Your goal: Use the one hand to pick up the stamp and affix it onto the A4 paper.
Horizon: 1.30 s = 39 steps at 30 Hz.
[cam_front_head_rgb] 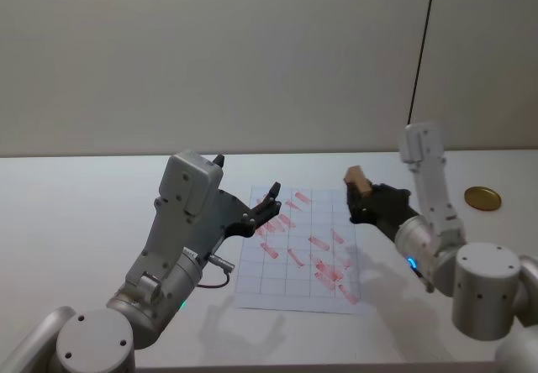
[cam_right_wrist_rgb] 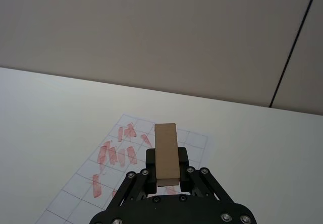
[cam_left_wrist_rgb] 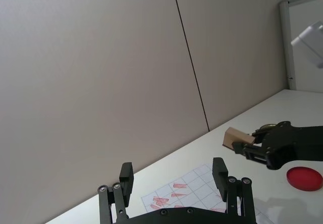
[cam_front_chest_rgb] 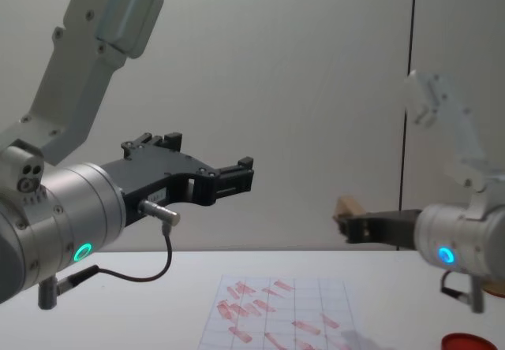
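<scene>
Nearest, the left gripper (cam_front_chest_rgb: 237,178) hangs idle and wide open above the desk (cam_front_head_rgb: 84,222), while the right gripper (cam_front_head_rgb: 363,195) holds the stamp (cam_front_head_rgb: 356,177) aloft beside the paper (cam_front_head_rgb: 298,251), pressing yet undone.

Nearest the camera, the left gripper (cam_left_wrist_rgb: 174,176), its two black fingers (cam_left_wrist_rgb: 126,177) spread wide apart with nothing between them. Behind and partly hidden by it, a gridded white paper (cam_left_wrist_rgb: 194,179) with red marks, flat on a white table (cam_left_wrist_rgb: 282,108). Farther off, raised above the table, the right gripper (cam_left_wrist_rgb: 244,146), closed around a tan wooden stamp (cam_left_wrist_rgb: 235,137) that sticks out past the fingertips. Near that gripper, on the table, a round red pad (cam_left_wrist_rgb: 304,178). Beyond, a plain grey wall (cam_left_wrist_rgb: 91,82) crossed by one thin dark line.
</scene>
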### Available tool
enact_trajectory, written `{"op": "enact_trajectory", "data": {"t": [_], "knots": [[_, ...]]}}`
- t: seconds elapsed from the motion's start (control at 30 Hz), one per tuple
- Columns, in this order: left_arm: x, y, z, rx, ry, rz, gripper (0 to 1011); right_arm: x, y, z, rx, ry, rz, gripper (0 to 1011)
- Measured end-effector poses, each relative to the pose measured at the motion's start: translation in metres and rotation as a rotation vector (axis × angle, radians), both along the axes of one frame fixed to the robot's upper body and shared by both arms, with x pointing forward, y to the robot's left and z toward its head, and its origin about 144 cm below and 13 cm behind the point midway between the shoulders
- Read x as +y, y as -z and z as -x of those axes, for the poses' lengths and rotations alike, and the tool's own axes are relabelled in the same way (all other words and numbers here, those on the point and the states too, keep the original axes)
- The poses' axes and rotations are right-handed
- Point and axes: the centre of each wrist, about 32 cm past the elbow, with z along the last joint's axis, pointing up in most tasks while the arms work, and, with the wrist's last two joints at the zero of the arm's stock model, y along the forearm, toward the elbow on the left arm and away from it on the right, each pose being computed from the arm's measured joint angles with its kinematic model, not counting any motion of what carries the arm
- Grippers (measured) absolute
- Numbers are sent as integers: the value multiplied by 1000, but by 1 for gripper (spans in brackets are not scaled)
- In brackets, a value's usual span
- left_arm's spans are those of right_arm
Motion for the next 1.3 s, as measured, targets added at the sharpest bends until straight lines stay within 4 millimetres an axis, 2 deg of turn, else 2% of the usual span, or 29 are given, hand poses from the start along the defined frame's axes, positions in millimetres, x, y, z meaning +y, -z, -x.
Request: {"op": "enact_trajectory", "data": {"t": [0.3,0.8,1.3], "knots": [[0,0,0,0,0,0,993,-22,-1,10,21,76,0,221],[0,0,0,0,0,0,993,-59,19,27,105,183,31,221],[0,0,0,0,0,0,993,-79,47,17,215,229,53,221]]}}
